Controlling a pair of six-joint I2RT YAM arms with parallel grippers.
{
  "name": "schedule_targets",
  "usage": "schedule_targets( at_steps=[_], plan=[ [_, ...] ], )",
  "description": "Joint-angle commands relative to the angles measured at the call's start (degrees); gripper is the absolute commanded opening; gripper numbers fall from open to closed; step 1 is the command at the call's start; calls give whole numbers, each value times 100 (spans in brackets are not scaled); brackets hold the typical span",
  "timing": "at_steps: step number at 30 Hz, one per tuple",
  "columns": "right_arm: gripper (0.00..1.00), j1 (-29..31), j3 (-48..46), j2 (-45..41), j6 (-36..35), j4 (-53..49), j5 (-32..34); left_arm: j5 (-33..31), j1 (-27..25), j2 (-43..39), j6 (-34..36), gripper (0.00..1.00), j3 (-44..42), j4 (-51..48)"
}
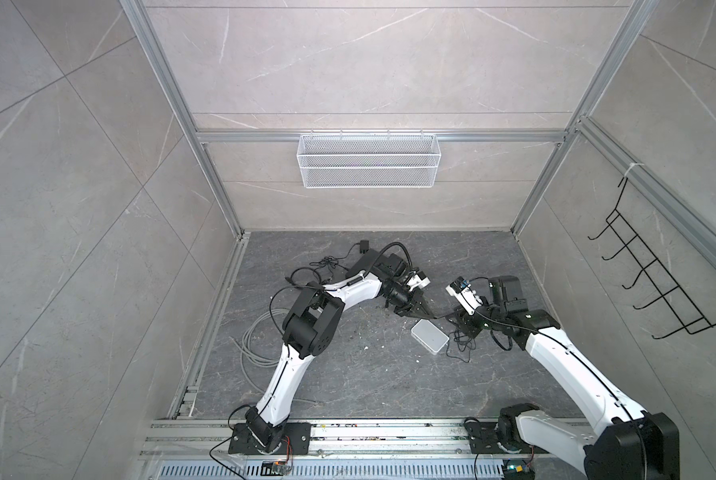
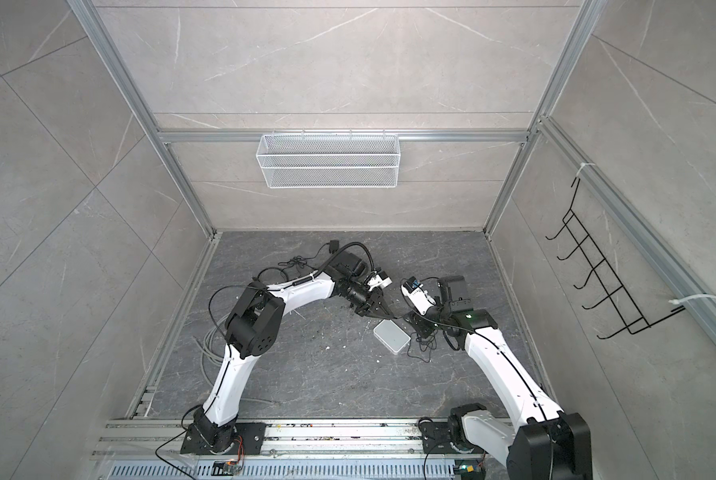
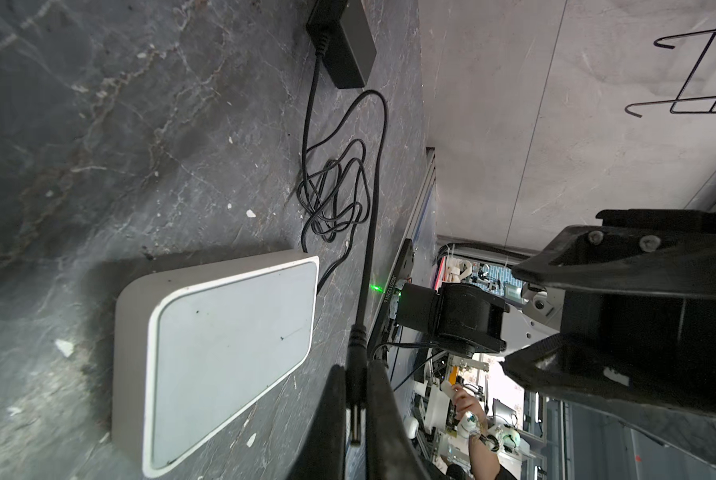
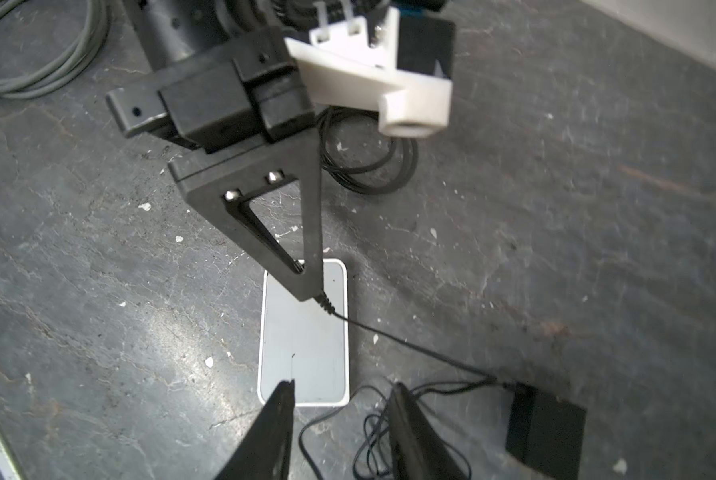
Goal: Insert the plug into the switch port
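Starting nearest: one white switch [image 1: 429, 336] on the surface [image 1: 348, 374], plug [image 3: 356, 395] not yet in. Just beyond, right gripper [image 4: 343, 384] hangs half-open, empty; left gripper [image 3: 355, 368] pinches the single plug tight over the switch's far end. Aligning and inserting remain. Two black bricks: right adapter [image 4: 545, 428], far adapter [image 1: 363, 246].

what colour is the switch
The switch is white with a pale grey top; left wrist view shows it best.
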Motion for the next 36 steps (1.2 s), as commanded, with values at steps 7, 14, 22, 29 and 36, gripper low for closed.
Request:
schedule_targets(
  at_steps=[7, 14, 22, 29, 36],
  plan=[
    [40, 271, -41, 707, -1513, 415, -533, 248, 5, -178, 151, 5, 155, -139],
    [40, 395, -82, 914, -1737, 524, -184, 283, 1, -239, 168, 5, 147, -148],
    [40, 396, -251, 1109, -1861, 839, -71, 360, 5, -351, 190, 5, 64, -149],
    [36, 457, -179, 1341, -1861, 965, -80, 445, 5, -385, 12, 5, -38, 85],
    [23, 494, -163, 1390, -1788, 1147, -55, 468, 5, -404, 2, 5, -73, 107]
  ],
)
